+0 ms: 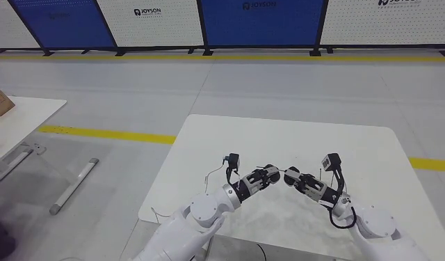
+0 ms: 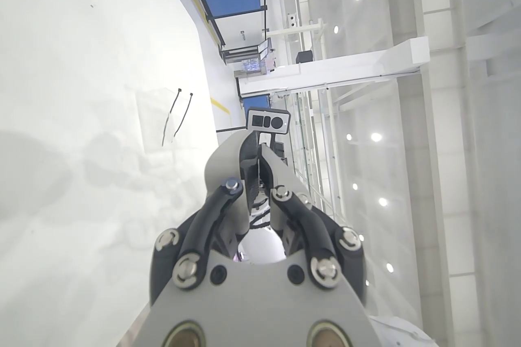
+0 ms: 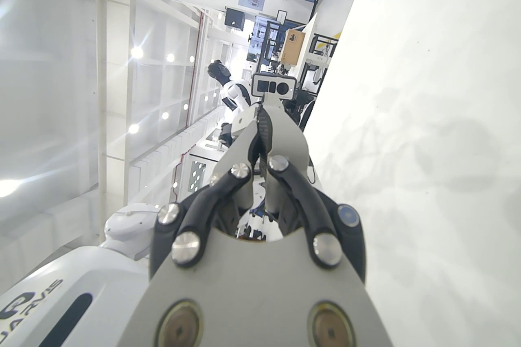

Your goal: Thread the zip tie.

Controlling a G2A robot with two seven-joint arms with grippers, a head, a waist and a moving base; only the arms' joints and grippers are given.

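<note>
My two grippers meet tip to tip above the middle of the white table [image 1: 313, 139]. The left gripper [image 1: 272, 175] comes from the near left and the right gripper [image 1: 289, 176] from the near right. A thin black zip tie [image 1: 268, 168] shows as a faint line at the left gripper's tip. In the right wrist view, the right gripper [image 3: 260, 123] is shut, with its own ribbed black finger pad showing between its fingers. In the left wrist view, the left gripper [image 2: 259, 156] is shut, with a thin dark edge pinched between its pads.
Two spare black zip ties [image 2: 178, 116] lie side by side on the table [image 2: 81, 39], off to one side of the left gripper. Each wrist view shows the other arm's wrist camera just past the fingertips [image 2: 268, 121] [image 3: 273, 86]. Another table [image 1: 28, 118] stands at the far left.
</note>
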